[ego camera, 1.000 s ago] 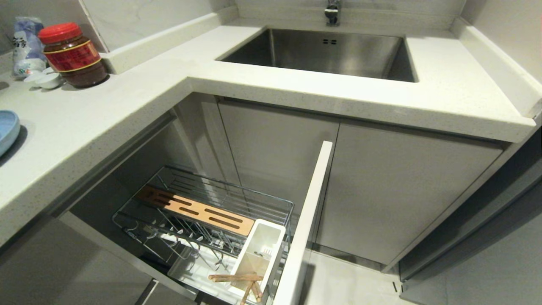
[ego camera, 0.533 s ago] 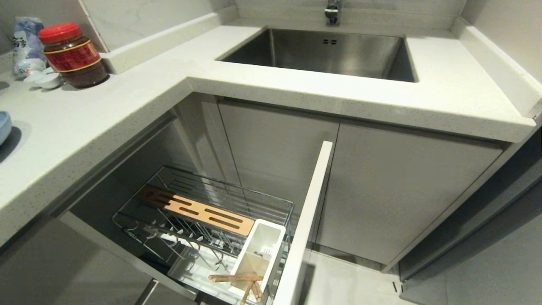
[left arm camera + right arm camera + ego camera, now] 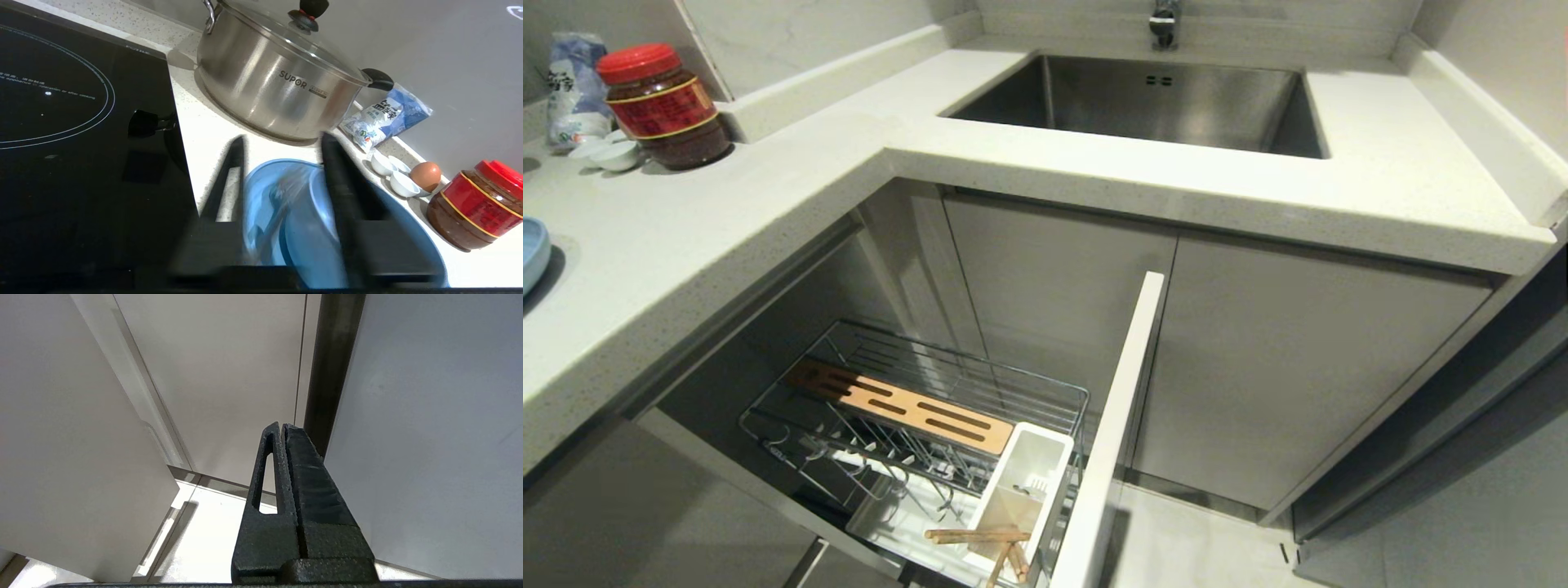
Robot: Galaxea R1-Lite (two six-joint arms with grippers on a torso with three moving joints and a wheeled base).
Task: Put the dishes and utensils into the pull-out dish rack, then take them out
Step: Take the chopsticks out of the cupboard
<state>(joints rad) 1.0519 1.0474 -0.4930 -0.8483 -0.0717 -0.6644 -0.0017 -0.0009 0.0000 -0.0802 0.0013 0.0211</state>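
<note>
on the counter at far left, the left gripper (image 3: 282,171) stands released astride the blue bowl (image 3: 286,212). chopsticks (image 3: 980,539) already sit in the rack's white utensil box (image 3: 1033,465). likely next: clamp the bowl's rim. right gripper (image 3: 282,435) is clenched, idle.

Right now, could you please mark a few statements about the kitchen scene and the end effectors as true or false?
1. The chopsticks lie in the white utensil box. True.
2. The pull-out dish rack holds the blue bowl. False: the bowl sits on the counter by the steel pot.
3. The right end effector is shut. True.
4. The left end effector is clamped shut. False: its fingers stand apart over the bowl.
5. The sink holds dishes. False: it shows none.
</note>
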